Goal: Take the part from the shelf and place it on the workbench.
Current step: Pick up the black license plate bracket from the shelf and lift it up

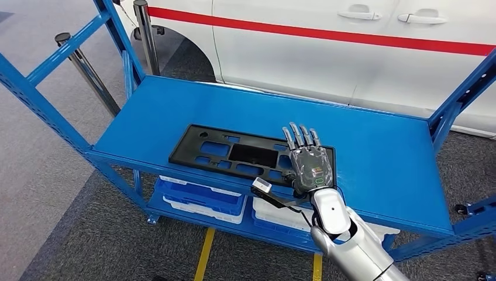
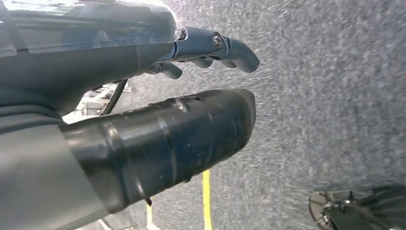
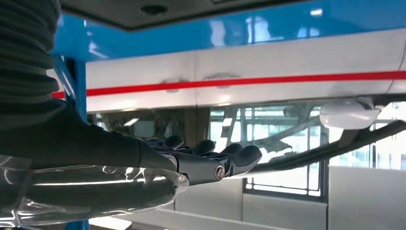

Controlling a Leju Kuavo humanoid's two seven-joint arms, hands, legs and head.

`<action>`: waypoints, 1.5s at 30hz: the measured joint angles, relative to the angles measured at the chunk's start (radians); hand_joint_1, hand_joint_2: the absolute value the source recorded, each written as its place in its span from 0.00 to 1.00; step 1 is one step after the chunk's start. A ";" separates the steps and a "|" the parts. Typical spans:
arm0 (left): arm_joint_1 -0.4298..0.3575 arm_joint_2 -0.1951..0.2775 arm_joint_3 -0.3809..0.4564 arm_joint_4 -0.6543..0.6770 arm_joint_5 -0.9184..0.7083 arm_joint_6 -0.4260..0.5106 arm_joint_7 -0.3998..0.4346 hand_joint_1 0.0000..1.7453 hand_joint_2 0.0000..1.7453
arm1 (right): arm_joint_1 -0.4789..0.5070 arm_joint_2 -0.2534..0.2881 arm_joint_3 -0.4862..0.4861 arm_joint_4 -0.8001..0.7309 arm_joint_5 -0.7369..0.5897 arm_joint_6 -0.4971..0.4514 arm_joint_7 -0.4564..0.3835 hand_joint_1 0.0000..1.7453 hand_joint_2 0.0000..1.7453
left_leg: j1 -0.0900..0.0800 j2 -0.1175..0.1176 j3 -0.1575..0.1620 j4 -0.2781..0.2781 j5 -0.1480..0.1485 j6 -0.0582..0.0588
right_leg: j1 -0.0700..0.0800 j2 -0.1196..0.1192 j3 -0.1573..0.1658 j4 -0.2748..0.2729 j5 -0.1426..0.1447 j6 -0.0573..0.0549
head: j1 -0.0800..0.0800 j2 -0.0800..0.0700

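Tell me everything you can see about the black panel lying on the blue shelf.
The black panel is a long, flat, rectangular part, seemingly matte plastic, with a large, solid, darker rectangle at its centre and several smaller cut-outs through which the blue shelf shows. It lies flat near the shelf's front edge, slightly skewed. The right hand lies over its right end with fingers extended; whether they touch it cannot be told.

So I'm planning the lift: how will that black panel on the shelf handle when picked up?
The black panel looks thin, flat and full of cutouts, so probably light and a bit flexy. Held at one end by the right hand, it may sag. Its smooth plastic could slide on the blue shelf.
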 joint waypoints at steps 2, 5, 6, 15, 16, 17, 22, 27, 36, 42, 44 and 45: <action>-0.002 0.003 0.000 0.000 0.004 0.003 -0.007 0.00 0.00 | -0.008 0.000 0.000 0.010 -0.038 0.016 -0.015 0.00 1.00 | -0.005 -0.001 0.030 -0.069 0.018 0.008 | 0.002 0.000 -0.001 0.000 0.000 0.009 | 0.000 0.000; -0.003 0.007 0.001 0.000 0.008 0.005 -0.011 0.00 0.00 | -0.018 0.002 0.000 0.028 -0.081 0.037 -0.035 0.00 1.00 | -0.004 -0.002 0.034 -0.081 0.024 0.021 | 0.001 0.000 -0.001 -0.001 -0.001 0.026 | 0.000 0.000; -0.004 0.007 0.001 0.000 0.009 0.004 -0.012 0.00 0.00 | -0.023 0.003 0.000 0.034 -0.092 0.044 -0.041 0.00 1.00 | -0.002 -0.002 0.036 -0.086 0.028 0.027 | 0.001 -0.001 -0.008 0.015 -0.013 0.031 | 0.000 0.000; -0.017 -0.001 0.001 0.000 0.001 -0.011 -0.011 0.00 0.00 | -0.057 0.050 0.055 0.107 -0.086 0.053 -0.034 0.00 0.00 | 0.001 -0.002 0.038 -0.080 0.023 0.025 | -0.010 -0.002 -0.046 0.088 -0.019 0.043 | 0.001 0.000; -0.019 -0.002 0.001 0.000 0.000 -0.012 -0.009 0.00 0.00 | -0.063 0.057 0.067 0.111 -0.056 0.032 -0.014 0.00 0.00 | -0.001 -0.002 0.035 -0.074 0.019 0.019 | -0.010 -0.001 -0.023 0.040 -0.005 0.039 | 0.001 0.000; -0.021 -0.003 0.000 0.000 -0.003 -0.013 -0.007 0.00 0.00 | -0.068 0.061 0.079 0.115 -0.019 0.007 0.008 0.00 0.00 | -0.002 -0.002 0.033 -0.070 0.016 0.014 | -0.008 0.000 -0.012 0.014 -0.002 0.035 | 0.001 0.000; -0.024 -0.009 -0.002 0.000 -0.010 -0.013 0.003 0.00 0.00 | -0.080 0.074 0.118 0.121 0.114 -0.073 0.072 0.00 0.00 | 0.002 -0.002 0.015 -0.021 -0.020 -0.010 | -0.007 0.000 -0.006 0.005 -0.001 0.002 | 0.000 0.000; -0.021 -0.013 -0.004 0.000 -0.017 -0.017 0.011 0.00 0.00 | -0.076 0.079 0.130 0.125 0.184 -0.103 0.093 0.00 0.00 | 0.004 -0.002 -0.106 0.221 -0.107 -0.016 | -0.001 0.000 -0.005 0.004 -0.002 -0.007 | 0.000 0.000; -0.016 -0.023 -0.009 0.000 -0.031 -0.017 0.019 0.00 0.00 | -0.074 0.078 0.133 0.121 0.233 -0.129 0.137 0.00 0.00 | -0.004 -0.001 0.026 -0.079 0.030 0.025 | 0.005 0.003 -0.007 0.012 -0.011 0.022 | 0.000 0.000; -0.017 -0.027 -0.014 0.000 -0.033 -0.026 0.019 0.00 0.00 | -0.065 0.074 0.133 0.116 0.235 -0.135 0.137 0.00 0.00 | 0.000 0.002 0.028 -0.086 0.035 0.037 | -0.003 0.003 -0.132 0.279 -0.129 0.041 | 0.000 0.000; -0.016 -0.029 -0.015 0.000 -0.033 -0.027 0.019 0.00 0.00 | -0.063 0.073 0.133 0.115 0.235 -0.134 0.134 0.00 0.00 | 0.002 0.001 0.028 -0.080 0.032 0.033 | -0.006 0.001 -0.094 0.199 -0.071 0.043 | 0.001 0.000; -0.016 -0.030 -0.015 0.000 -0.033 -0.027 0.019 0.00 0.00 | -0.063 0.073 0.133 0.114 0.235 -0.134 0.132 0.00 0.00 | 0.002 0.000 0.028 -0.075 0.029 0.029 | -0.008 -0.001 -0.059 0.128 -0.042 0.042 | 0.001 0.000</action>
